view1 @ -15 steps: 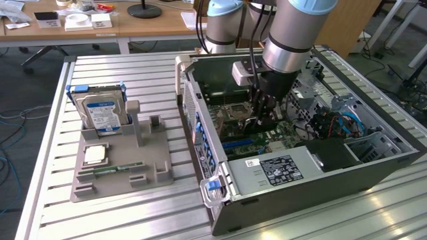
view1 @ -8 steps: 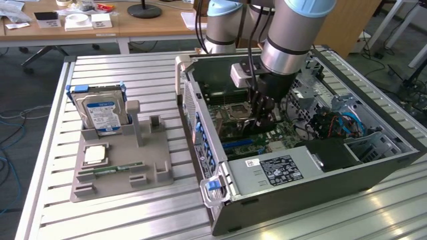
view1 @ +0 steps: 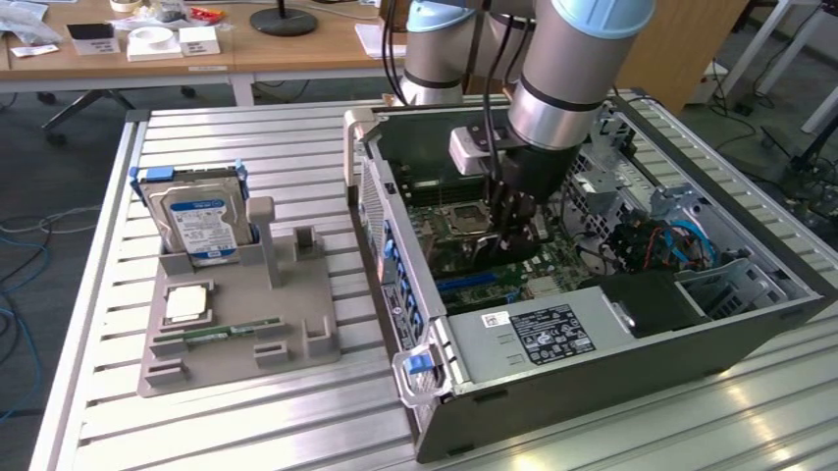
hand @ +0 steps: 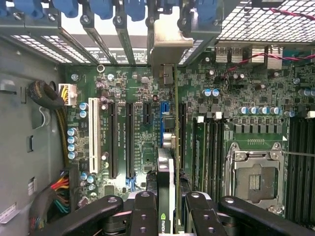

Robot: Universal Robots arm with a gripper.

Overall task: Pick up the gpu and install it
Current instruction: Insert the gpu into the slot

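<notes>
The robot arm point(view1: 556, 93) reaches down into an open computer case point(view1: 629, 378) that lies on its side on the slatted metal table point(view1: 262, 147). Its jaws are low over the motherboard point(hand: 133, 123). In the wrist view the jaws are clamped on the gpu point(hand: 166, 182), with one black finger point(hand: 146, 211) pressed against each face of the card. The gpu stands on edge, square to the board. Its thin green edge runs straight along the line of the blue expansion slot point(hand: 165, 115), between the black slots on one side and the memory slots on the other. Its silver end bracket point(hand: 169, 42) sits up against the row of rear slot openings with blue latches. Whether the card's lower edge is already in the slot cannot be told. The bare processor socket point(hand: 253, 179) lies beyond the memory slots. On the exterior view's left, well apart from the case, a grey holder point(view1: 242, 343) carries an upright hard drive point(view1: 203, 224) with a blue label and a narrow RAM stick point(view1: 230, 332) standing on its long edge.
</notes>
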